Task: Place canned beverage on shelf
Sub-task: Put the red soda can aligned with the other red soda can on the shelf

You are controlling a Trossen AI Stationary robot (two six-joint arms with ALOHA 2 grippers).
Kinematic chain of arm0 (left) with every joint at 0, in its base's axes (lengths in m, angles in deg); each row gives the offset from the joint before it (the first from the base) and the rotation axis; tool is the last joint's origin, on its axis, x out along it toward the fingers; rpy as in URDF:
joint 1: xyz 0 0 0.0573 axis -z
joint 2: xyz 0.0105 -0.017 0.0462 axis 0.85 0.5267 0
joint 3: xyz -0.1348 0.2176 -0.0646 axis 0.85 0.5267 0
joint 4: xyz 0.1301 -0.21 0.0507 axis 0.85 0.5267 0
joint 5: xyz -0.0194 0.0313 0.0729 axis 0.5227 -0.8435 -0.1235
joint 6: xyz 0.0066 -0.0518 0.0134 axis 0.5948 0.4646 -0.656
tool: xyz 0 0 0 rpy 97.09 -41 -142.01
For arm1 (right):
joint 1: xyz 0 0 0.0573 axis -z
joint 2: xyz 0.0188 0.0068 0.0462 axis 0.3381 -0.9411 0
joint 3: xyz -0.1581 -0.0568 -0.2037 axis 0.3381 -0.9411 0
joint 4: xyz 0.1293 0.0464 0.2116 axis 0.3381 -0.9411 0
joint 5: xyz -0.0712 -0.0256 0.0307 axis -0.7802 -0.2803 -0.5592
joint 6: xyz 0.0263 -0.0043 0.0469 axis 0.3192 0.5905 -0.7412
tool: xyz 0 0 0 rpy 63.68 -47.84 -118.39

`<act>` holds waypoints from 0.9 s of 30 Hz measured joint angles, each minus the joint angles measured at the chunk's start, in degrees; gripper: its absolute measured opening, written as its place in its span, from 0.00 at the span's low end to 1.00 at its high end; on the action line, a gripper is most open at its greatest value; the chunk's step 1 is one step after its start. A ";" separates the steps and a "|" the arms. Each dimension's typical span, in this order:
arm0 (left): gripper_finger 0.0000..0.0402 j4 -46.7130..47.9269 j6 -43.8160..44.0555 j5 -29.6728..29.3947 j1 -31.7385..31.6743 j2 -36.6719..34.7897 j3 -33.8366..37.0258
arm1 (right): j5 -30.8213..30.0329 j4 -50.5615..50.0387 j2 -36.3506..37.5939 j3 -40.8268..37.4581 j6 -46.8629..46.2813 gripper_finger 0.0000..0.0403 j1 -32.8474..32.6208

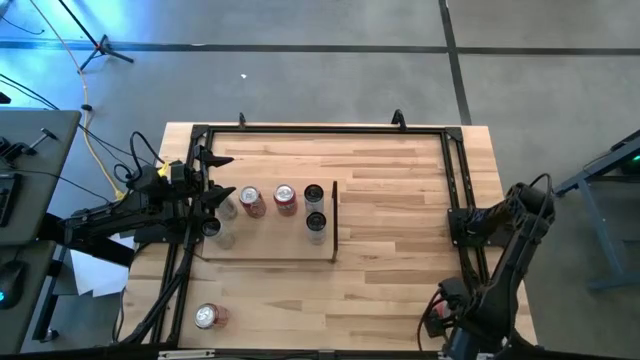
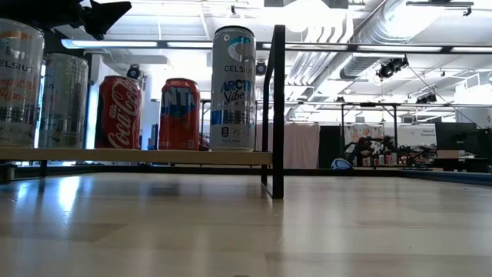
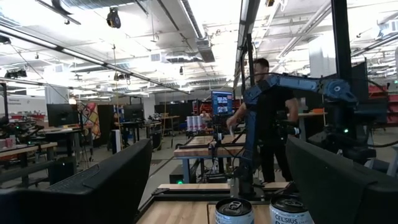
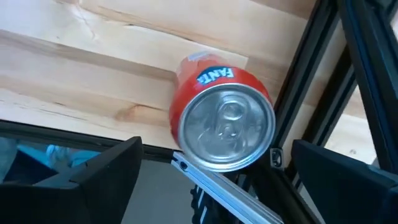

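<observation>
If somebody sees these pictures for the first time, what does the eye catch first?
A row of upright cans on the pale-wood shelf, left of the table's middle. The left hand hovers open at the row's left end, and one red can stands alone near the front-left corner.

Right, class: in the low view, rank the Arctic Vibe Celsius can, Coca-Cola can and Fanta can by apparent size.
1. Arctic Vibe Celsius can, clearly tallest.
2. Coca-Cola can and Fanta can: near alike, so unranked.

Grey concrete floor lies beyond the desk; bright strip lights and ceiling ducts hang overhead.
</observation>
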 joint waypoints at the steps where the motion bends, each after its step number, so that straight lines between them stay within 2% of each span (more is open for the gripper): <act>1: 0.86 0.00 -0.02 -0.02 0.00 0.00 0.01 | 0.14 1.37 1.20 -1.65 -0.16 0.99 0.00; 8: 0.86 0.00 -0.02 0.00 0.00 0.00 0.01 | -0.13 9.61 6.83 -11.99 -0.41 0.99 -0.33; 14: 0.86 0.00 -0.02 -0.01 0.01 0.00 0.01 | -0.54 19.96 7.33 -17.95 1.14 0.99 -0.31; 23: 0.86 0.02 0.00 -0.02 0.00 0.00 -0.01 | -0.50 23.32 7.33 -19.42 2.45 0.99 -0.37; 27: 0.86 0.01 -0.02 -0.01 0.01 0.00 0.01 | -1.24 23.29 7.33 -19.42 2.22 0.96 -0.39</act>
